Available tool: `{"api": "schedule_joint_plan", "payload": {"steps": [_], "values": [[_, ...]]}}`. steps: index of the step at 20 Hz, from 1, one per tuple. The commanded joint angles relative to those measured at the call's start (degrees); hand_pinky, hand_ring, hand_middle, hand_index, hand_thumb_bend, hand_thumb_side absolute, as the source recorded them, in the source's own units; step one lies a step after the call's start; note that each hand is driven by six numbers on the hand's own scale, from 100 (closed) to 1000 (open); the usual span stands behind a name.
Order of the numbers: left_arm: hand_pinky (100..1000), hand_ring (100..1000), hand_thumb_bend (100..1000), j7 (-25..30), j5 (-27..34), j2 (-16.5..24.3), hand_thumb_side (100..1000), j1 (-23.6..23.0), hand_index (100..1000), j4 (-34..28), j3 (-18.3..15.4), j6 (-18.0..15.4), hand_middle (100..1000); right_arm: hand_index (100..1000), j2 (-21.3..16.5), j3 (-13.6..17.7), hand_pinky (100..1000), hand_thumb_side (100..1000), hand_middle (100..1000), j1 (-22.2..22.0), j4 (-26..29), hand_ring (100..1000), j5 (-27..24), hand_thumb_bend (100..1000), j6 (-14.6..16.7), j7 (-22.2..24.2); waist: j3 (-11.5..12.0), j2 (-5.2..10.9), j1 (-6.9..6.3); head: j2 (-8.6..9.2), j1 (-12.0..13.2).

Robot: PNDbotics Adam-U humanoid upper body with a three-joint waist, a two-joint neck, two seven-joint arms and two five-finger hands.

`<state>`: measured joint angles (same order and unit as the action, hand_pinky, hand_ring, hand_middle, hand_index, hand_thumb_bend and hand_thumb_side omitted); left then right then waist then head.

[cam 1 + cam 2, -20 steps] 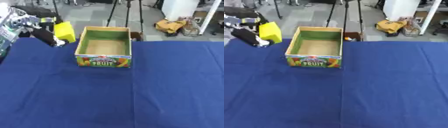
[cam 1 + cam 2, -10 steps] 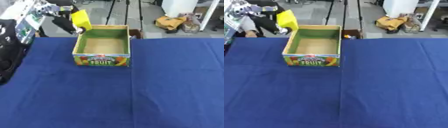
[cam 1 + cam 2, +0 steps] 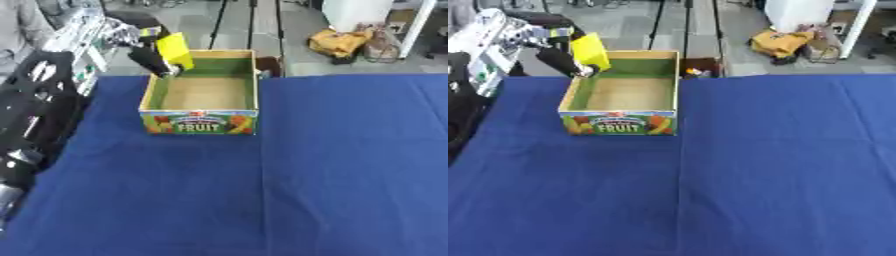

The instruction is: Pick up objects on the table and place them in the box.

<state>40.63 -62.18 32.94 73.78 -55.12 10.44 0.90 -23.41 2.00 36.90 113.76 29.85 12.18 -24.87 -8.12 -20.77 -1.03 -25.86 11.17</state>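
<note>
Yellow block (image 3: pixel 175 49), tilted, in left hand (image 3: pixel 147 52) fingers above box (image 3: pixel 200 123) corner.

Both head views look down from the near side across the blue worktop (image 3: pixel 262 190), sharing the box (image 3: pixel 621 122) left of centre.

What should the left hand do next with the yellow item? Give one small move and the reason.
Probably carry it a little further right and lower it. The left hand holds the yellow item at the box's far left corner, above the rim, and the box floor looks bare.
</note>
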Motion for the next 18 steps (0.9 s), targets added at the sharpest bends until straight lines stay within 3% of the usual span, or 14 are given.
{"api": "schedule_joint_plan", "payload": {"steps": [1, 18], "values": [[646, 655, 100, -1.7, -2.6, 0.0, 611, 2.1, 775, 1.7, -1.6, -0.1, 628, 874, -1.2, 0.2, 781, 918, 783, 1.3, 0.8, 857, -0.3, 100, 0.1, -0.1, -0.3, 0.79, 0.00, 1.36, 1.0], [646, 653, 100, -8.5, -10.7, -3.6, 601, 2.7, 787, 10.3, -5.0, -0.1, 633, 872, -0.6, 0.2, 778, 925, 779, 2.7, 0.8, 857, -0.6, 100, -0.3, -0.5, -2.7, -2.33, -0.16, 3.59, 3.0]]}}
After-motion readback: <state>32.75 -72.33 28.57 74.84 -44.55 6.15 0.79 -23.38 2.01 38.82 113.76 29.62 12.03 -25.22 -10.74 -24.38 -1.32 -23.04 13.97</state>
